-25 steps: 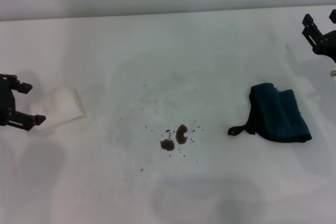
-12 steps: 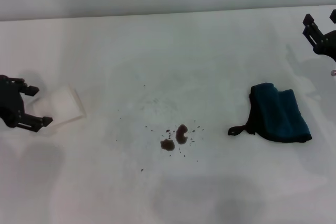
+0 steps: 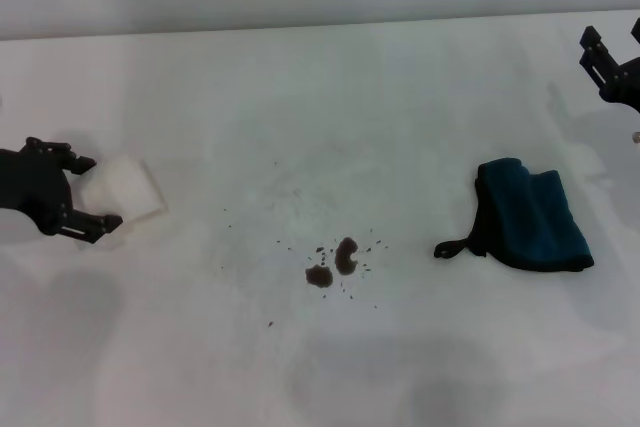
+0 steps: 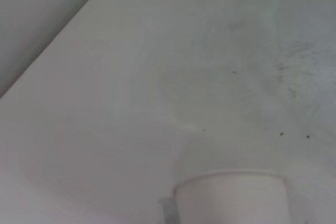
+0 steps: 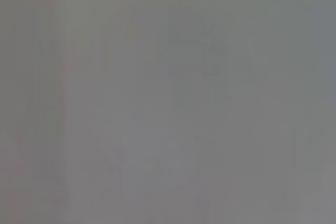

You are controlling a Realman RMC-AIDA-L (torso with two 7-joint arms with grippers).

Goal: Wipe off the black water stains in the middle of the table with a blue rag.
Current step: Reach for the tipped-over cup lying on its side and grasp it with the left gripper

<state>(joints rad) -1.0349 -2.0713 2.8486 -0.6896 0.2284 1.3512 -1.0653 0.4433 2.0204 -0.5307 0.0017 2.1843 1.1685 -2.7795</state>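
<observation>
Advance of the left gripper (image 3: 95, 192) has brought its spread, empty fingers (image 3: 102, 222) around the white paper cup (image 3: 128, 190), while the blue rag (image 3: 532, 215) lies ungrasped on the counter (image 3: 330, 107), near the parked right gripper (image 3: 610, 47), fingers spread, so the black water stains (image 3: 335, 262) remain unwiped.

- The white paper cup (image 4: 231, 198) was cut off by the left wrist view's edge.
- The black right gripper (image 3: 617, 59) was cropped at the head view's border.
- Nothing could be made out in the grey, blurred right wrist view.
</observation>
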